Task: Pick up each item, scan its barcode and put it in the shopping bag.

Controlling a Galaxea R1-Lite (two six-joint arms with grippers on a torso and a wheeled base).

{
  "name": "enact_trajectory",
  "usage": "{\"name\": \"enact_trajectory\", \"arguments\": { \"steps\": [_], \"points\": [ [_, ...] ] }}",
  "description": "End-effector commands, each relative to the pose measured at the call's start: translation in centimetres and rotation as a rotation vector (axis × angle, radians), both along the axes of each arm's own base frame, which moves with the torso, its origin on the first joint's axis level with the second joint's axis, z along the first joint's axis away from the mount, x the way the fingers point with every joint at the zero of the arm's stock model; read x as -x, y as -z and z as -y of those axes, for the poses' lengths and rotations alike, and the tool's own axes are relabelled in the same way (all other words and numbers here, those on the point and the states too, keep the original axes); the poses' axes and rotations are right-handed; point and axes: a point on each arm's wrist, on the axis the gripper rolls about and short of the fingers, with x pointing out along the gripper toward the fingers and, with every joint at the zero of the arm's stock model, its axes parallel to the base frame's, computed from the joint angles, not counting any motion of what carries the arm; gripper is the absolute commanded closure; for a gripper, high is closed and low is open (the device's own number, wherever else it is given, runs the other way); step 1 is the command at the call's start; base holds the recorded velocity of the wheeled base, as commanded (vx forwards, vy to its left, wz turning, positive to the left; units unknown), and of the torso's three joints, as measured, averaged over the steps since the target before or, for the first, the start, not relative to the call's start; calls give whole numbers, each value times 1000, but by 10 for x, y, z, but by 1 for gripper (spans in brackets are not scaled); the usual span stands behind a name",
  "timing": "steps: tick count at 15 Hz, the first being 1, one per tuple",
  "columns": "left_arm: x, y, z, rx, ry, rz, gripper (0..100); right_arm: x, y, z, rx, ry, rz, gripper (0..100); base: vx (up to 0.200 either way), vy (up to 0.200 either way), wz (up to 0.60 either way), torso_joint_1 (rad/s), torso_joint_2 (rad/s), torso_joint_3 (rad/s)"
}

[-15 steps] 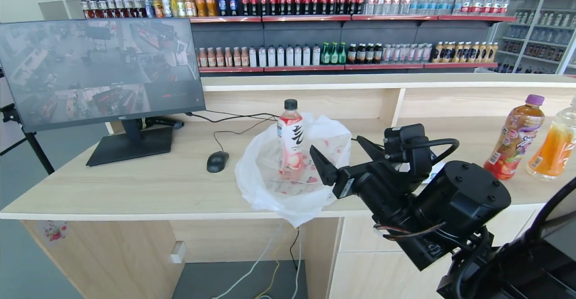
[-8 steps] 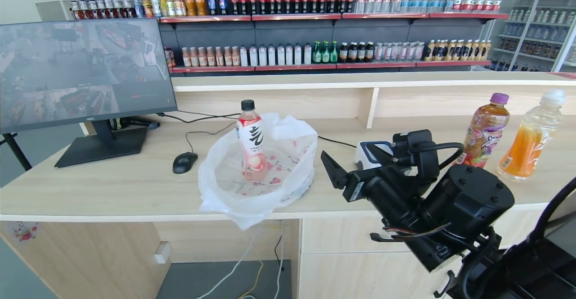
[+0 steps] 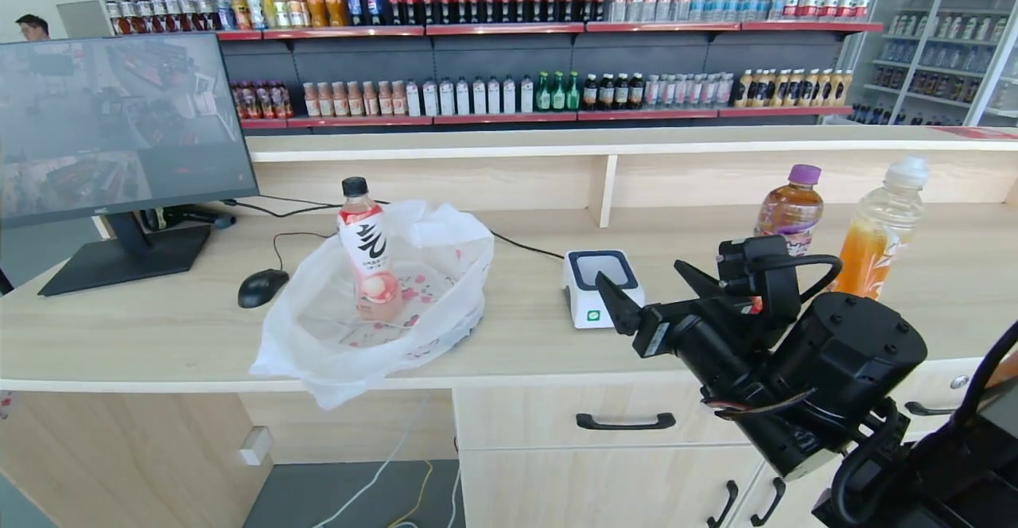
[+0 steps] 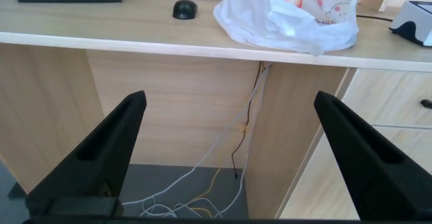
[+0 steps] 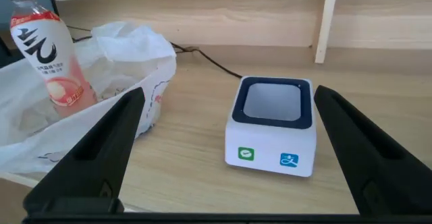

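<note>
Inside the crumpled white plastic shopping bag [image 3: 445, 273], on the pale wooden counter [image 3: 159, 329], stands the clear bottle of pink drink with a black cap [image 3: 367, 254]. Its base is lost in the bag's folds, and my left wrist view shows only a bit of its lower body. I can make out no barcode on it. It lies well to the left of my right gripper [image 3: 640, 272], whose jaws are spread wide and empty near the counter's front edge. The white box scanner with a dark window [image 3: 584, 305] sits between them. My left gripper [image 4: 229, 96], also wide apart and empty, hangs low before the counter's front panel, below the overhanging bag. Farther right stand an amber bottle with a purple cap [image 3: 787, 206], its lower half hidden behind my wrist, and an orange juice bottle with a white cap [image 3: 879, 230].
</note>
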Motion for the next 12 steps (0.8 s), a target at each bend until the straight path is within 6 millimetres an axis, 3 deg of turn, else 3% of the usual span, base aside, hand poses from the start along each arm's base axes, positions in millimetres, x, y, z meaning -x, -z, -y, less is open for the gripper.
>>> {"name": "enact_trajectory", "arguments": {
  "steps": [1,12],
  "points": [
    [0,0,0,1,0,1,0,0,3,1,7,1,-8,0,0,-200,0,7,2,2],
    [0,0,0,-1,-2,1,0,5,12,2,32,-5,-43,0,0,-200,0,3,2,3]
  ]
}}
